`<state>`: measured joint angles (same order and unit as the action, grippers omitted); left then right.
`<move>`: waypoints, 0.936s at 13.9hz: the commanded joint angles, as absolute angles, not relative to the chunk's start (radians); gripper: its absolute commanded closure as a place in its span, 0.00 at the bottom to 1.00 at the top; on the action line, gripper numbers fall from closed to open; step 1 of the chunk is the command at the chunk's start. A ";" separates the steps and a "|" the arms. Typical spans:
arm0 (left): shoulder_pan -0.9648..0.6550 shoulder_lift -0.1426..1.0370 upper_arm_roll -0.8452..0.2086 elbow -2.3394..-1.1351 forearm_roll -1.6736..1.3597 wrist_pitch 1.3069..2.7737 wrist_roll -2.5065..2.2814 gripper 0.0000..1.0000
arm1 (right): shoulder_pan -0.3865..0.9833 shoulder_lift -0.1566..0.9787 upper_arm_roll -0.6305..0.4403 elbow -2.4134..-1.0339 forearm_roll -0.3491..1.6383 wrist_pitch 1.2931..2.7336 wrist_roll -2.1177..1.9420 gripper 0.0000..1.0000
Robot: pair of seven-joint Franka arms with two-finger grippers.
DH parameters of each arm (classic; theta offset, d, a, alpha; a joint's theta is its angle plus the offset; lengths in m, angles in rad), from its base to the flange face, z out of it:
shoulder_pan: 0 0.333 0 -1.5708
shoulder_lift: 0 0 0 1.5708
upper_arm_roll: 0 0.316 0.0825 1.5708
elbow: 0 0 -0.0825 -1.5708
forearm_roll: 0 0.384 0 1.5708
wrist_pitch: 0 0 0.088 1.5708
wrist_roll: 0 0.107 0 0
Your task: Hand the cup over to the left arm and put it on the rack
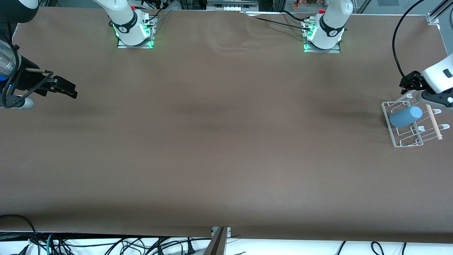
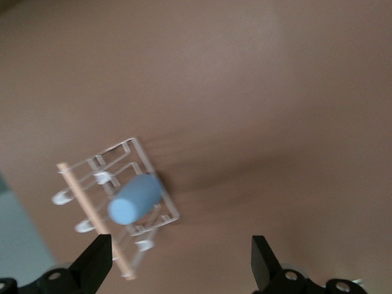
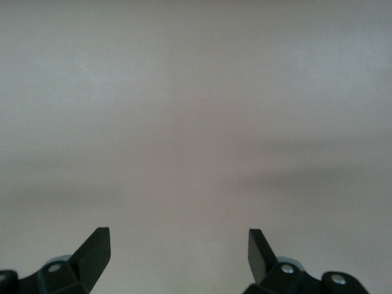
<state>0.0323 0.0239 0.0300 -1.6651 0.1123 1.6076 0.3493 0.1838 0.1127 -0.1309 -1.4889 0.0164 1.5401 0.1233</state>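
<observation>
The small light-blue plastic cup (image 1: 406,117) lies on its side in the small white wire rack (image 1: 398,142), which sits on the brown counter (image 1: 226,148) at the left arm's end. The cup's long axis runs slantwise across the wire loops, one end pointing toward the light wooden dowel (image 1: 434,122) along the rack's edge, the other end resting nearer the front camera. It touches the wires and nothing grips it.

The left claw (image 2: 177,257) hangs in the air well above the rack with its two black fingers spread wide and nothing between them; in the left wrist view the cup (image 2: 135,199) and rack (image 2: 173,208) show off to one side of the gap, not centred between the fingers. The left arm (image 1: 437,79) is by far the nearer one to the cup.

The right claw (image 3: 179,251) is also open and empty, hovering over bare counter at the right arm's end, well apart from the rack; that arm waits.

Judging by how things lie, the handover and the placing look done. The left claw is already well clear, with neither the wire loops nor the cup within its fingers' reach.
</observation>
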 commanded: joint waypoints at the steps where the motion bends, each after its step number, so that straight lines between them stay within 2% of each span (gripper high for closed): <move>1: 0.043 0.049 0.035 -1.591 -0.039 1.548 0.237 0.00 | 0.179 0.103 -0.130 -1.482 0.009 1.531 0.109 0.01; 5: 0.034 0.045 0.032 -1.557 -0.084 1.479 0.137 0.00 | 0.179 0.103 -0.130 -1.482 0.008 1.531 0.109 0.01; 13: 0.029 0.046 -0.044 -1.510 -0.032 1.465 0.005 0.00 | 0.179 0.103 -0.132 -1.482 0.008 1.529 0.109 0.01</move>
